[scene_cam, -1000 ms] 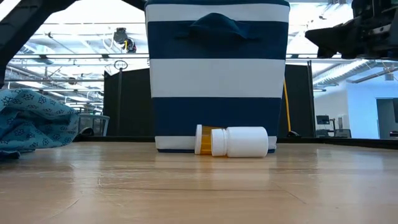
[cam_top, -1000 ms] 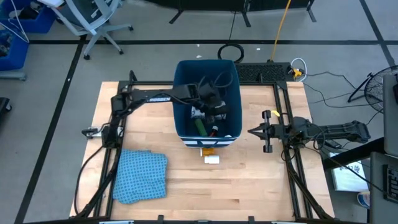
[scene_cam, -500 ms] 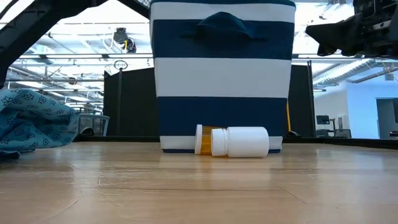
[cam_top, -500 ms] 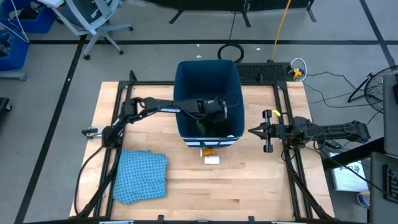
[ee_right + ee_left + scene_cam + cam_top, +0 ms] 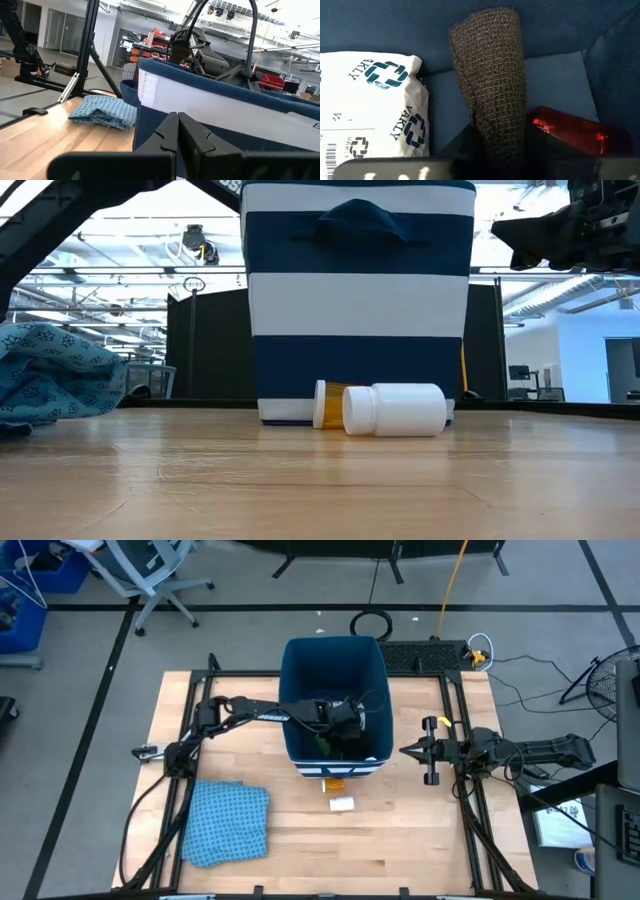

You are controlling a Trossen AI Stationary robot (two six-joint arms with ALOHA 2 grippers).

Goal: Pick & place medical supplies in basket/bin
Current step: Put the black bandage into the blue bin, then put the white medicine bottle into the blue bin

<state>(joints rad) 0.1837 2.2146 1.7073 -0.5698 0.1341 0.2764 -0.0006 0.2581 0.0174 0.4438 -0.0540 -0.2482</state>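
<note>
Supplies already lie inside your bin at table centre, where your left gripper reaches down with a dark mesh roll between its fingers, seemingly for release, while your right gripper, fingers together and empty, waits at three o'clock and a white bottle lies at six o'clock.

Left arm: slim dark jointed links, white lettering on forearm, black cable looping beside it. Right arm: matte black, bulky joints; right gripper: two tapered black fingers.
</note>
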